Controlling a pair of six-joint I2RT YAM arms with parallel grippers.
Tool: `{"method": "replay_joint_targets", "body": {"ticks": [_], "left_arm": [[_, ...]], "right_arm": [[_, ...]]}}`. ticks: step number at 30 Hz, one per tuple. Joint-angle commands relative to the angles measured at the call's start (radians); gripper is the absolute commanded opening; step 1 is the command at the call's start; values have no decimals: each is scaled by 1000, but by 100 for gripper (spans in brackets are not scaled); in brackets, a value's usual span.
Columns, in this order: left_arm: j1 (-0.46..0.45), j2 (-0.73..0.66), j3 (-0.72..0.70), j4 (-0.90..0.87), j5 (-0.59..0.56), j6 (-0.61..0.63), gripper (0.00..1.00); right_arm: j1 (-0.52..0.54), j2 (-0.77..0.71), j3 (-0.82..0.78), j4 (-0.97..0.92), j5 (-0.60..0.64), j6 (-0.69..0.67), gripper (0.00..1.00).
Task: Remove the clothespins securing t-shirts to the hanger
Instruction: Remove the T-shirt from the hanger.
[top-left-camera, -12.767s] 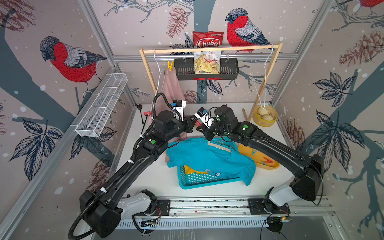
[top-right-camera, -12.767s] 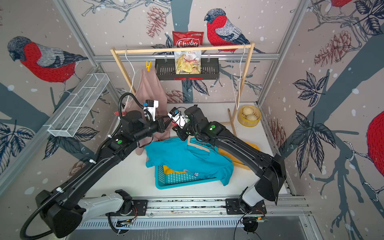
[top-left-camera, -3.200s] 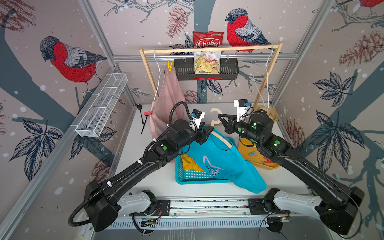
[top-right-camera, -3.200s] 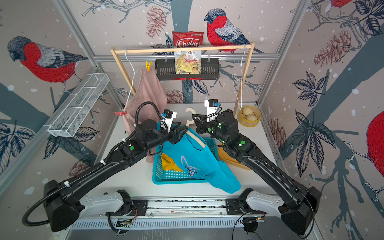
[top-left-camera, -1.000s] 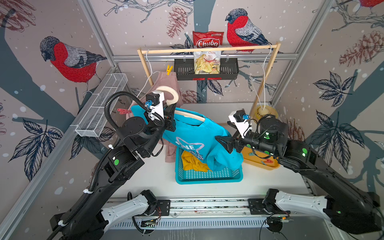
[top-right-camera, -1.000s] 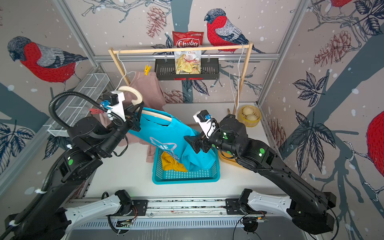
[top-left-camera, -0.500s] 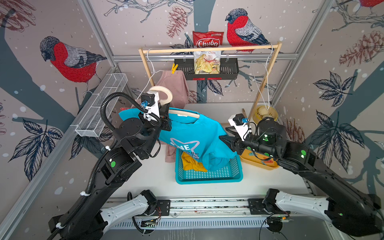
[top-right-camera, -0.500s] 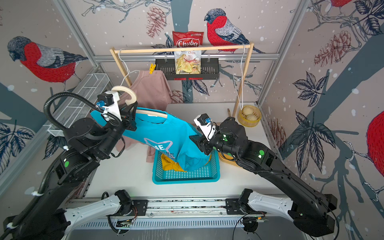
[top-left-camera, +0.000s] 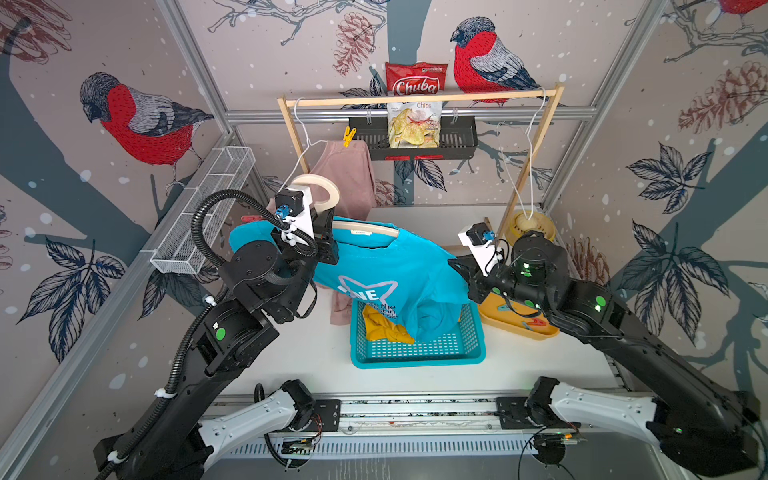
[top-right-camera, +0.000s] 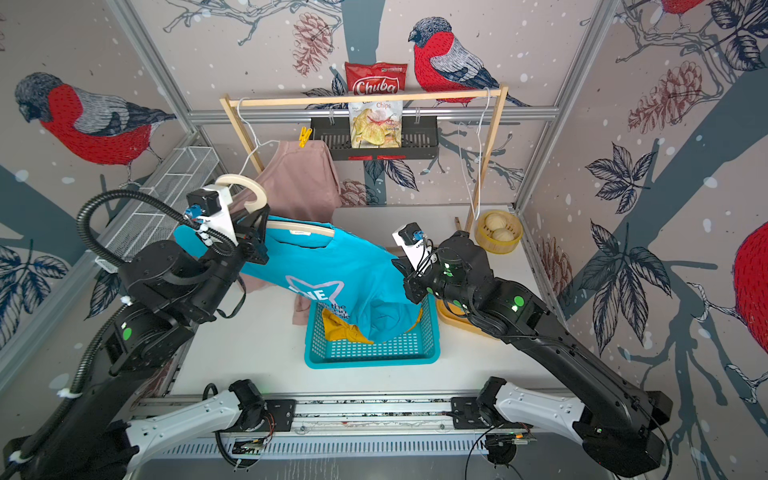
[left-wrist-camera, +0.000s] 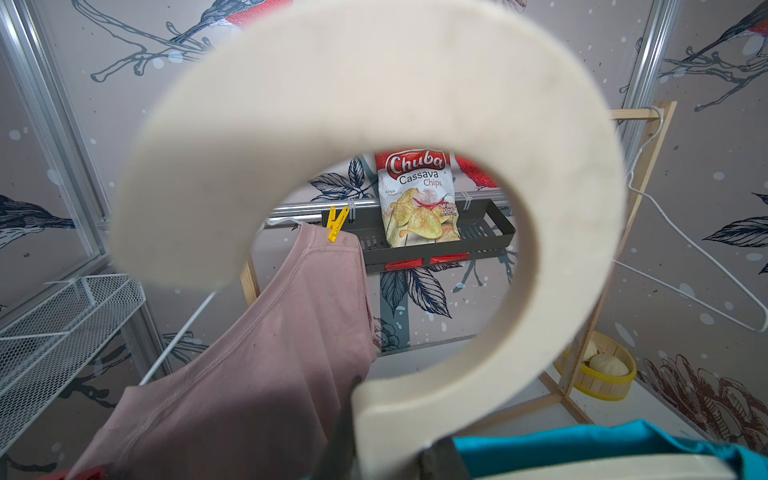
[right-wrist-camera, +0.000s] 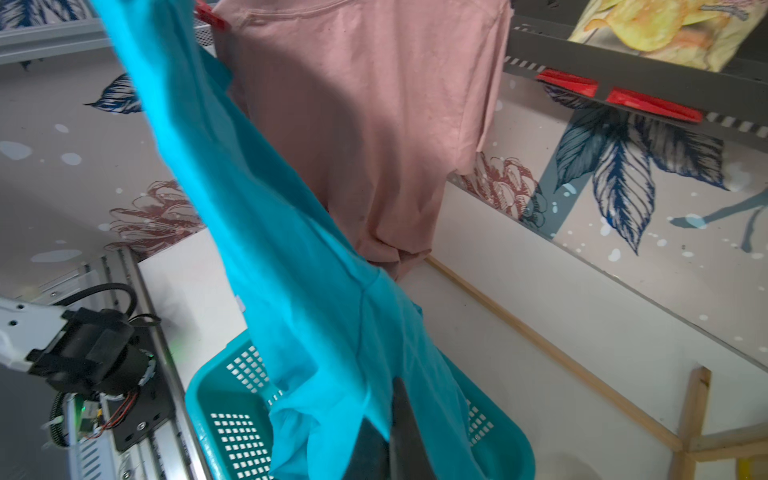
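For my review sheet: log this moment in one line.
left gripper: shut on hanger | right gripper: shut on teal shirt | pink shirt: hanging, yellow clothespin on

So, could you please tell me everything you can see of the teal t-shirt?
The teal t-shirt is soft, bright cloth with a white outline shape and lettering on the chest and a small white neck label. It hangs tilted on a cream wooden hanger, which the left pincer holds up. The right pincer is shut on its side. Its crumpled hem droops into the teal basket, onto the yellow t-shirt.
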Motion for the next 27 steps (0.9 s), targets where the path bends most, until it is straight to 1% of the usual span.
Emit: {"method": "replay_joint_targets", "body": {"ticks": [1, 5, 10, 14, 17, 22, 27], "left_arm": [[1, -8, -3, 50, -32, 20, 0], [1, -9, -18, 62, -24, 15, 0], [2, 6, -19, 62, -31, 16, 0], [2, 2, -14, 77, -39, -7, 0], [2, 2, -8, 76, -57, -22, 0], [1, -2, -5, 85, -59, -35, 0], [1, 11, 17, 72, -58, -43, 0]], "right_arm": [[-37, -24, -10, 38, 61, 22, 0], [-99, -58, -26, 49, 32, 36, 0], [-145, -80, -47, 46, 11, 48, 0], [-165, -72, -70, 22, 25, 61, 0], [-199, -66, -97, 15, 29, 86, 0], [-243, -58, -151, 53, -43, 123, 0], [-255, -47, -187, 67, -72, 131, 0]]}}
